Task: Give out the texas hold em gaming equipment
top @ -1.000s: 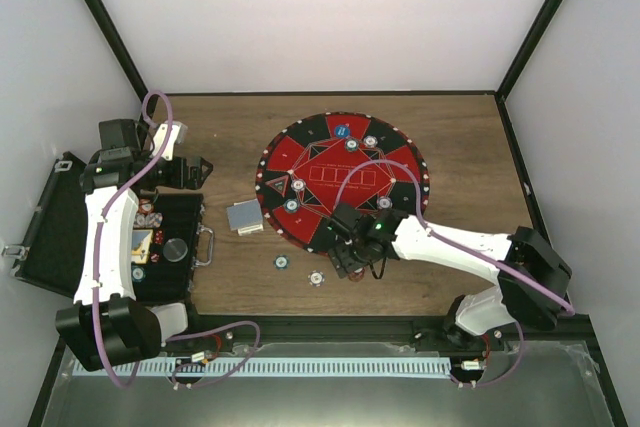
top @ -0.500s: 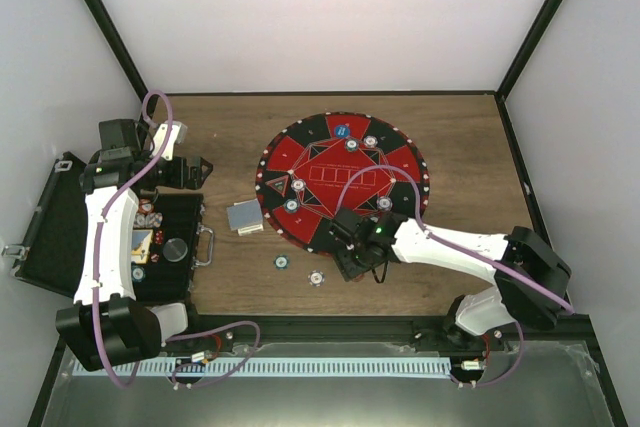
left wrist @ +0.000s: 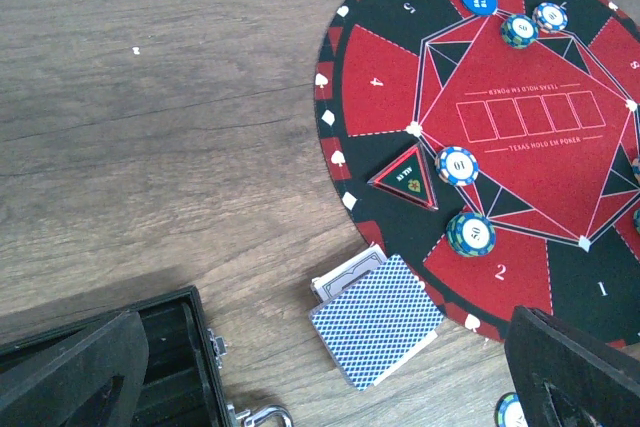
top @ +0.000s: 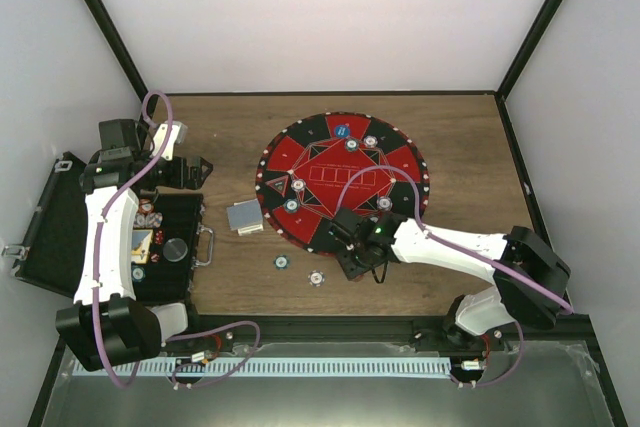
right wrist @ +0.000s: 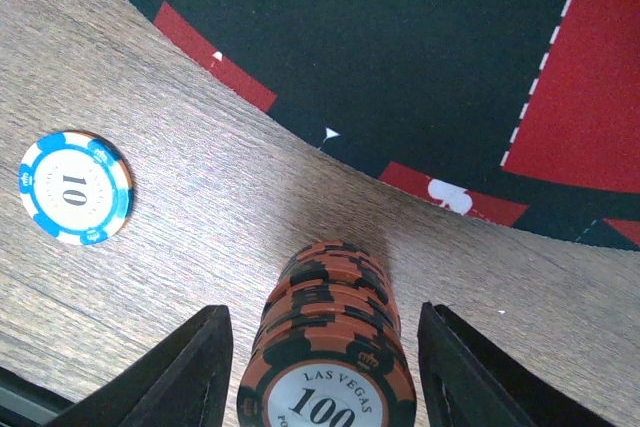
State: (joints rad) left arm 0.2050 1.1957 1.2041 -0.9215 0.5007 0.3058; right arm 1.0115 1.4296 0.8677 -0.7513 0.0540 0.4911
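1. Right wrist view: the right gripper (right wrist: 322,312) has its fingers (right wrist: 190,367) spread on either side of a stack of orange poker chips (right wrist: 330,347). Slim gaps show on both sides, and nothing is pinched.
2. The stack stands on the counter (right wrist: 200,147) just off the round mat (right wrist: 450,47), at the mat's 6 o'clock. A blue chip (right wrist: 75,187) lies at the stack's 10 o'clock.
3. The left gripper (top: 198,172) holds its fingers wide apart and empty near the open case (top: 45,237).
4. The card deck (left wrist: 378,319) lies against the mat's rim at 8 o'clock.
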